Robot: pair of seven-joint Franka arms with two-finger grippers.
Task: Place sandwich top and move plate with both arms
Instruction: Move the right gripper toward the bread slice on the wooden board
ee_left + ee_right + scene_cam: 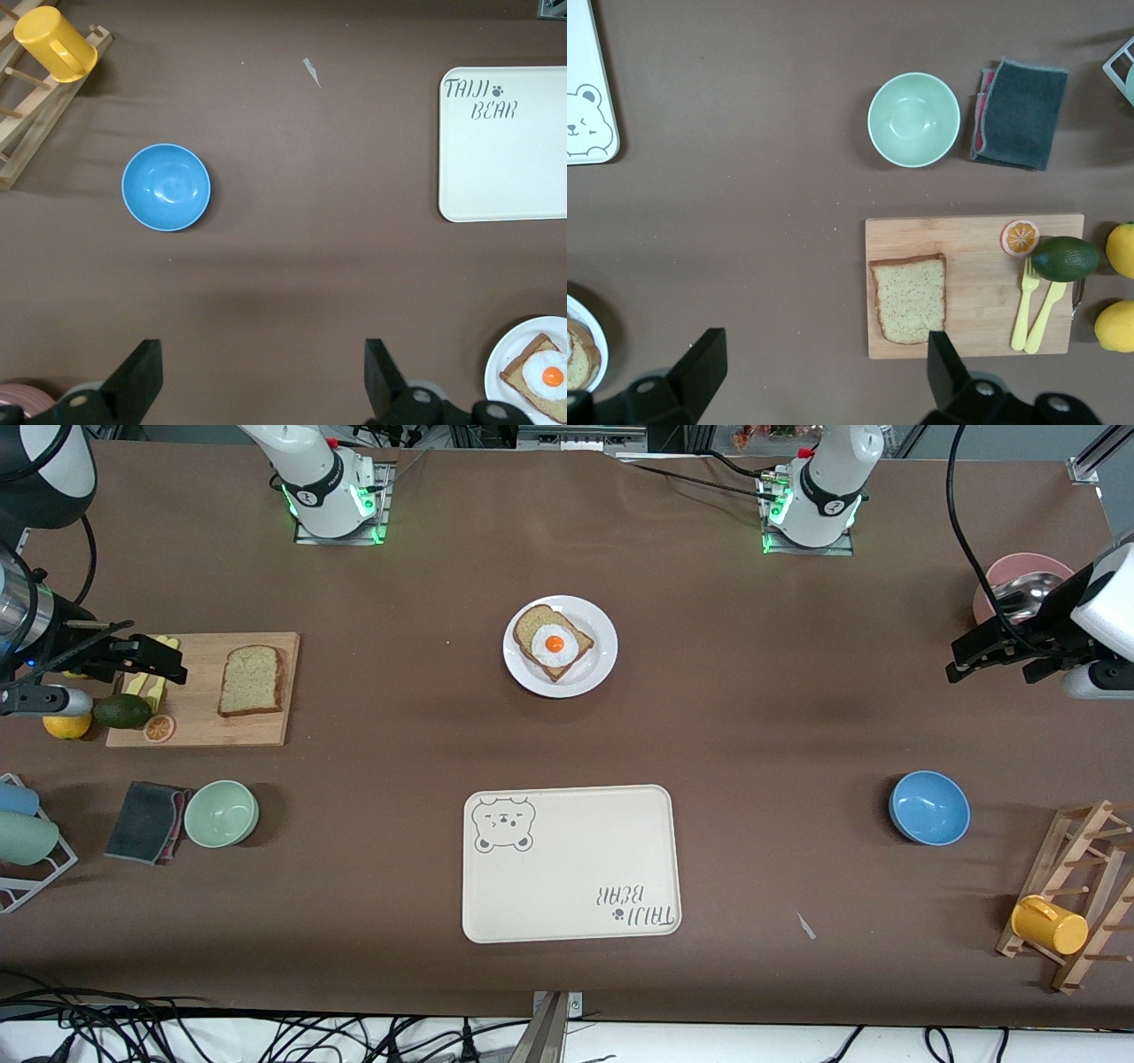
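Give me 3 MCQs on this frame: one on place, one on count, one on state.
1. Where is the plain bread slice?
A. on the cutting board
B. on the tray
C. in the blue bowl

2. How many bowls sit nearer the front camera than the plate?
A. one
B. two
C. four

3. What are the grippers doing?
A. both open, holding nothing
B. left shut on the plate
C. right shut on the slice

Key:
1 A, the slice lies on the board at the right arm's end.
2 B, the green bowl and the blue bowl.
3 A, the left gripper and the right gripper both show spread fingers with nothing between.
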